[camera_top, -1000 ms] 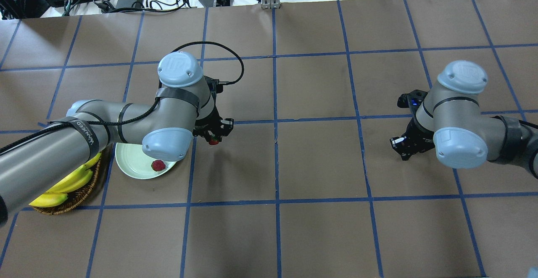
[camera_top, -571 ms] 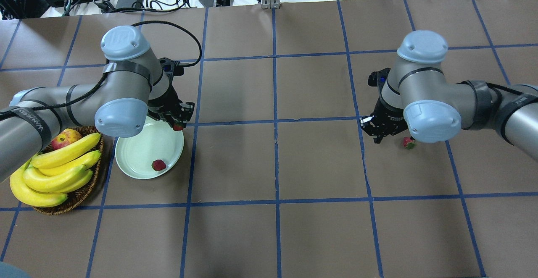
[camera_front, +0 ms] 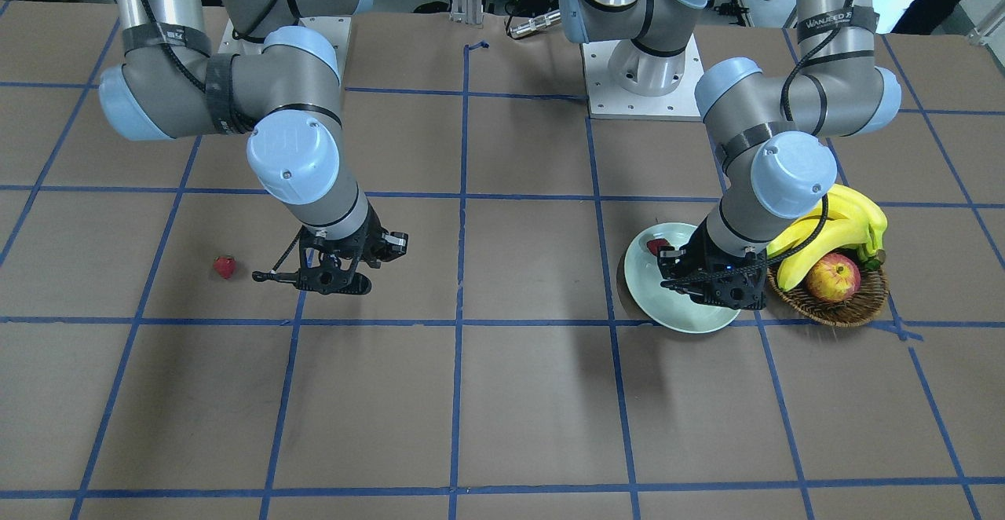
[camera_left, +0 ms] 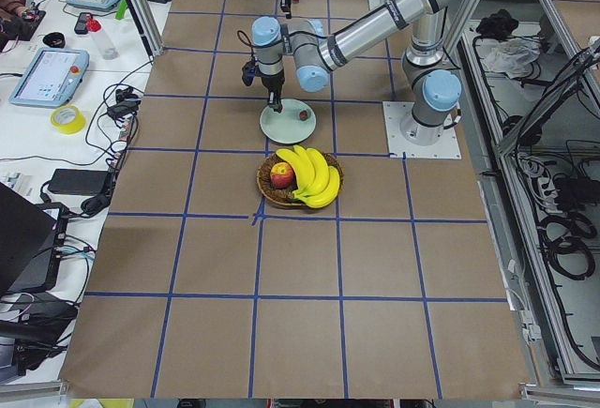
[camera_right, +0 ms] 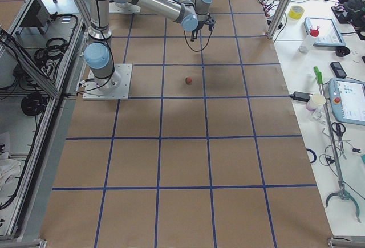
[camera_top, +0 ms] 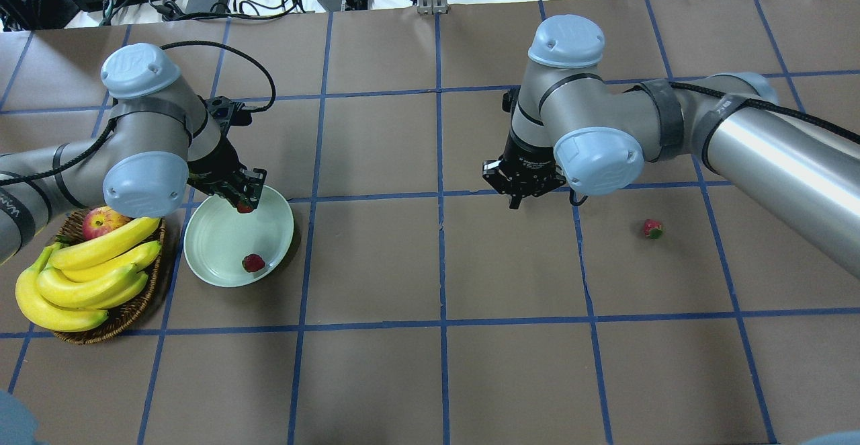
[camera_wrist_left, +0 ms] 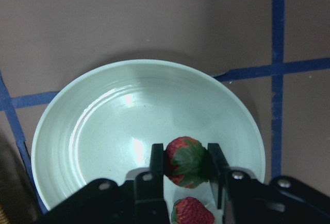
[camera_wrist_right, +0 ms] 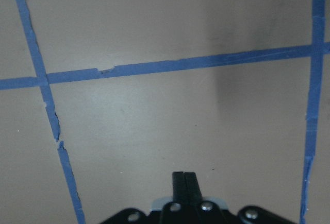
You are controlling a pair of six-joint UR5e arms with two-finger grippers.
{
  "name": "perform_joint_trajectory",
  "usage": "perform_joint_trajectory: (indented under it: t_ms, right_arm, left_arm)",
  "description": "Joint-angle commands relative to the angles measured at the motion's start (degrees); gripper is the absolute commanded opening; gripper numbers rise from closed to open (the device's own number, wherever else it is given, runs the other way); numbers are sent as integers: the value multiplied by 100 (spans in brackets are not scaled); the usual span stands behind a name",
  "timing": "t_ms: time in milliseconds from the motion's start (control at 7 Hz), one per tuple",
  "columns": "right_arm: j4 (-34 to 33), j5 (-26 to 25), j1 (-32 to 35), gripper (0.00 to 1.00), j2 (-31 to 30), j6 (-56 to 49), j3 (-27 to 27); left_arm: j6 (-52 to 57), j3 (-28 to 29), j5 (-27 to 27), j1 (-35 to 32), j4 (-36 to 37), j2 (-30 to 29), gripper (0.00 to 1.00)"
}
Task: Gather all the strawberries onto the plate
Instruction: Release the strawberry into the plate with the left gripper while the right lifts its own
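My left gripper (camera_top: 245, 204) is shut on a strawberry (camera_wrist_left: 186, 161) and holds it over the far part of the pale green plate (camera_top: 215, 243). A second strawberry (camera_top: 253, 263) lies in the plate near its front rim; it also shows in the left wrist view (camera_wrist_left: 192, 212). The third strawberry (camera_top: 652, 228) lies on the brown table at the right, but at the left in the front-facing view (camera_front: 224, 266). My right gripper (camera_top: 516, 203) is shut and empty, above bare table well to the left of that strawberry. Its fingers (camera_wrist_right: 184, 180) are pressed together.
A wicker basket (camera_top: 127, 310) with bananas (camera_top: 87, 270) and a red-yellow apple (camera_top: 101, 222) stands just left of the plate. Blue tape lines cross the table. Cables and boxes lie beyond the far edge.
My left gripper has carried the strawberry leftward from above the table to above the plate. My right arm has swung left, away from the third strawberry, which now lies uncovered.
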Motion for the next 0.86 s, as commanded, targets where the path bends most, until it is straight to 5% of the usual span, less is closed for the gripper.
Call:
perform_joint_trajectory:
  t_ms: [0, 143, 286, 429, 571, 714]
  right_arm:
    - [59, -730, -588, 38, -243, -1363, 377]
    - [-115, -716, -1403, 54, -480, -2432, 937]
    - [-856, -733, -2098, 65, -535, -3348, 1395]
    - [-1142, -725, -2479, 82, -527, -3966, 1756]
    - [-1328, -699, -2709, 87, -527, -4077, 1986]
    - [-1399, -646, -2712, 81, -492, -4034, 2014]
  left_arm:
    - [44, -11, 64, 83, -8, -40, 0]
    - [1, -2, 456, 83, 0, -49, 25]
    - [0, -11, 486, 83, 0, -49, 64]
    - [-43, -11, 469, 83, -8, -49, 85]
    - [-44, -11, 461, 83, -52, -49, 85]
    - [-44, -2, 460, 83, -52, -49, 85]
